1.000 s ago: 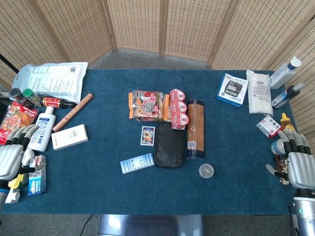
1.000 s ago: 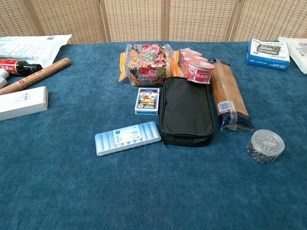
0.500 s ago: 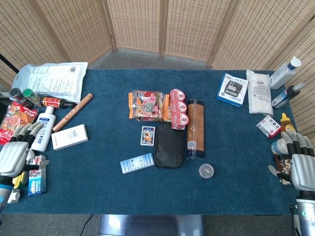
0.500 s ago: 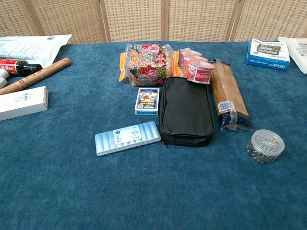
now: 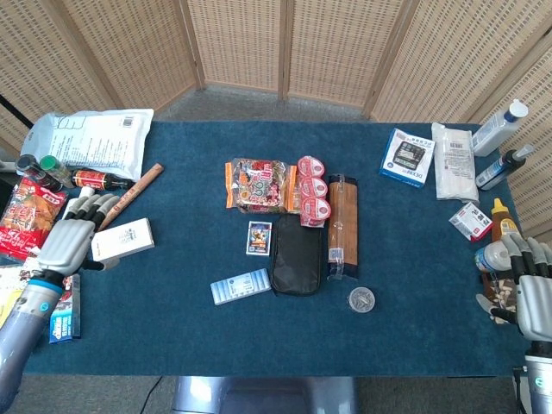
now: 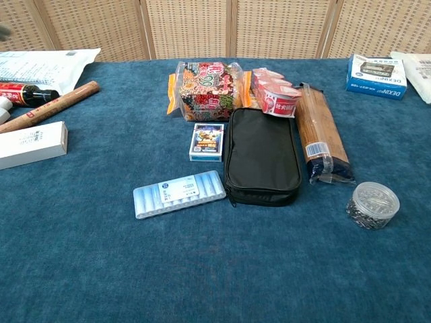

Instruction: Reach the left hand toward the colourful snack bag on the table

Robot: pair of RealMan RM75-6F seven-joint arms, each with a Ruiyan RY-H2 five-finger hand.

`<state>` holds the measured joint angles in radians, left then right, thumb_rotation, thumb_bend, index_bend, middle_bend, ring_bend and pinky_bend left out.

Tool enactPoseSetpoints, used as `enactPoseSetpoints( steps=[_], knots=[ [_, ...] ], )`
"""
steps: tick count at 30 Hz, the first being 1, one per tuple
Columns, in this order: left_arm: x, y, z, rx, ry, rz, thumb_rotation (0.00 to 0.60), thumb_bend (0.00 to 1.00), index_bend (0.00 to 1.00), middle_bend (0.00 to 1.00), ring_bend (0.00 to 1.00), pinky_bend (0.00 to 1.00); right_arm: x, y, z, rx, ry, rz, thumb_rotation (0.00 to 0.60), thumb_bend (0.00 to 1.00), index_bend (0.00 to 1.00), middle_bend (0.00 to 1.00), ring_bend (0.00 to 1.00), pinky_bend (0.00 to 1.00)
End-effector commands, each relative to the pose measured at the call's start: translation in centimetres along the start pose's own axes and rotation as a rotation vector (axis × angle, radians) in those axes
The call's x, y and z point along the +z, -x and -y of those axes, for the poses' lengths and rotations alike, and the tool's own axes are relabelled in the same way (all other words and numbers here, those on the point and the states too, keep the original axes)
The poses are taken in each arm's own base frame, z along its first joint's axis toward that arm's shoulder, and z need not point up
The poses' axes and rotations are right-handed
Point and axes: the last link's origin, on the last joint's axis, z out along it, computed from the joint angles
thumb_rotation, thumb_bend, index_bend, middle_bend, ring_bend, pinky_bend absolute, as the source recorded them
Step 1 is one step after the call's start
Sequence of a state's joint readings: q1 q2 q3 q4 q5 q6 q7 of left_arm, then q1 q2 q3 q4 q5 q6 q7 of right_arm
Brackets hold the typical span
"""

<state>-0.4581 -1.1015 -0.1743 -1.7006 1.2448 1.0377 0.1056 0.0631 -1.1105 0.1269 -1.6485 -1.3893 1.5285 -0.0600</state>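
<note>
My left hand (image 5: 71,235) hangs at the left edge of the head view with nothing in it, fingers loosely spread, just beside the white box (image 5: 122,240). The chest view shows just a blurred bit of it at the upper left edge. The colourful snack bag (image 5: 256,185) lies flat near the centre of the frame, slightly above the middle, well apart from that hand. My right hand (image 5: 528,289) sits at the lower right edge, also released and holding nothing.

I judge the reach as barely begun, with most of the blue table (image 5: 172,336) between me and the bag. The risks I see come from the clutter. The white box and the brown stick (image 5: 128,197) lie right by my fingers, so a low sweep toward the centre could shove either one. At the far end, the red cups (image 5: 313,199) touch the bag's right side and the small card box (image 5: 259,237) sits just below it. If I overshoot or drop too early, I would knock those instead. Coming in high and from the bag's open left side looks safest.
</note>
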Motion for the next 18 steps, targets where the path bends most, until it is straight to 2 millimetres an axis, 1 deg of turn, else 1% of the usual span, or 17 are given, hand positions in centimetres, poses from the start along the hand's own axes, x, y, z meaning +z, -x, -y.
enactPoseSetpoints(
  steps=[1, 4, 8, 13, 18],
  knots=[
    [3.1, 0.5, -1.9, 0.006, 0.046, 0.009, 0.6, 0.17, 0.0, 0.0, 0.0, 0.0, -0.9, -0.3, -0.5, -0.002, 0.02, -0.004, 0.599, 0.05, 0.0, 0.0, 0.0, 0.0],
    [5.5, 1.0, -3.5, -0.003, 0.08, 0.007, 0.6, 0.17, 0.0, 0.0, 0.0, 0.0, -1.7, -0.7, -1.0, -0.004, 0.041, -0.013, 0.599, 0.05, 0.0, 0.0, 0.0, 0.0],
    [8.1, 1.7, -5.5, -0.001, 0.114, 0.009, 0.6, 0.17, 0.0, 0.0, 0.0, 0.0, -2.5, -1.2, -1.6, -0.008, 0.063, -0.024, 0.599, 0.05, 0.0, 0.0, 0.0, 0.0],
    [10.9, 2.9, -8.2, 0.005, 0.147, 0.009, 0.6, 0.17, 0.0, 0.0, 0.0, 0.0, -3.3, -1.5, -2.0, -0.008, 0.082, -0.03, 0.598, 0.05, 0.0, 0.0, 0.0, 0.0],
    [13.3, 3.9, -10.5, 0.008, 0.162, 0.01, 0.6, 0.17, 0.0, 0.0, 0.0, 0.0, -3.9, -1.8, -2.5, -0.009, 0.1, -0.038, 0.596, 0.05, 0.0, 0.0, 0.0, 0.0]
  ],
)
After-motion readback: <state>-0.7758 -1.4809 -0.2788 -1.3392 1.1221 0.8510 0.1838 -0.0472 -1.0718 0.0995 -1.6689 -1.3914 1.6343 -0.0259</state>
